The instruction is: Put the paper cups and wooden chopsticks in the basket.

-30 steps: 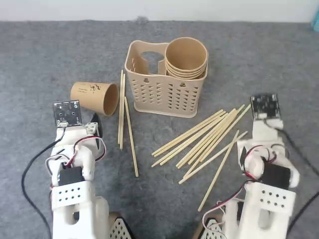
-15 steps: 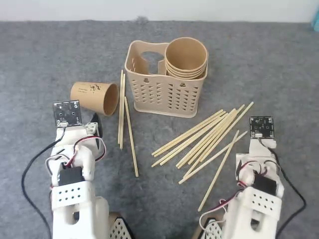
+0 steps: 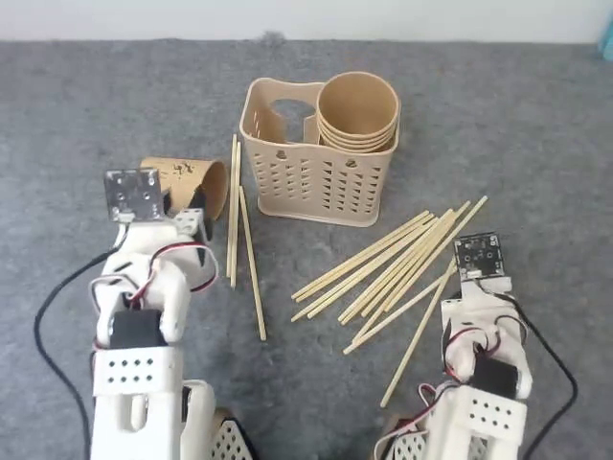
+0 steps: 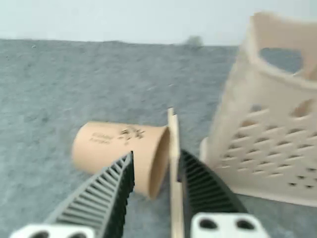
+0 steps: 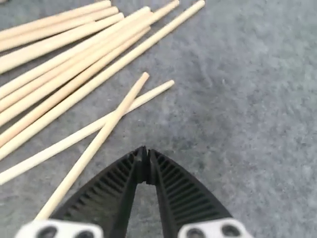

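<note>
In the high view the left arm [image 3: 144,287] has pushed forward since a second ago and now reaches up to the fallen paper cup [image 3: 182,176], which lies on its side on the grey surface [image 3: 86,105] just left of the basket [image 3: 316,168]. A stack of paper cups [image 3: 357,110] already stands in the basket's right compartment. The right arm [image 3: 479,326] has come down beside the loose pile of wooden chopsticks [image 3: 393,261]. Three more chopsticks [image 3: 239,235] lie between the fallen cup and the basket.

In the left wrist view the left end effector [image 4: 156,156] is released, its jaws spread on either side of the cup's open rim, with one chopstick [image 4: 173,144] lying between them. The cup looks like the next thing to be grasped.

In the right wrist view the right end effector [image 5: 144,152] is clenched on nothing, poised over bare surface just short of two stray chopsticks [image 5: 111,116]. It appears to be parked while the left arm works.
</note>
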{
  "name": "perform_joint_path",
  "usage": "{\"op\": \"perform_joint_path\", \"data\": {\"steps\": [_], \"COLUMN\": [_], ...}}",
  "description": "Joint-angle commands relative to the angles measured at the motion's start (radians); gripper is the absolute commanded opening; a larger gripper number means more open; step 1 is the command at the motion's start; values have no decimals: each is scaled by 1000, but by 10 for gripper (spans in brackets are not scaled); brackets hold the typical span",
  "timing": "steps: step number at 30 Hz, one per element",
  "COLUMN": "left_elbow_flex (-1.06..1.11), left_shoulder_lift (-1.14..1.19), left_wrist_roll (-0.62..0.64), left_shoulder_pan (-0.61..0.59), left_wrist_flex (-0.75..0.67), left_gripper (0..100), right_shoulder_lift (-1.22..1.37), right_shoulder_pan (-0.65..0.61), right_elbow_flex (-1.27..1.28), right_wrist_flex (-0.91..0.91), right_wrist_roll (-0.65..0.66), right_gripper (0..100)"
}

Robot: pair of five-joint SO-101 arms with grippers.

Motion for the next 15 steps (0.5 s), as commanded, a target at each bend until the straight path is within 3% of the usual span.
{"op": "perform_joint_path", "data": {"steps": [1,6,15], "left_elbow_flex": [-173,-363,-722], "left_shoulder_lift": [0,249,787], "left_wrist_roll": [43,87,107], "left_shoulder_pan": [92,124,158], "left_wrist_flex": [118,199,330], "left_gripper": [46,51,51], "right_shoulder_lift": [-128,-257,-246], "right_shoulder_pan": [-5,-2,-2], "right_elbow_flex": [12,15,15], "right_wrist_flex": [67,193,182], "right_wrist_roll": [15,17,17], "right_gripper": [9,9,9]}}
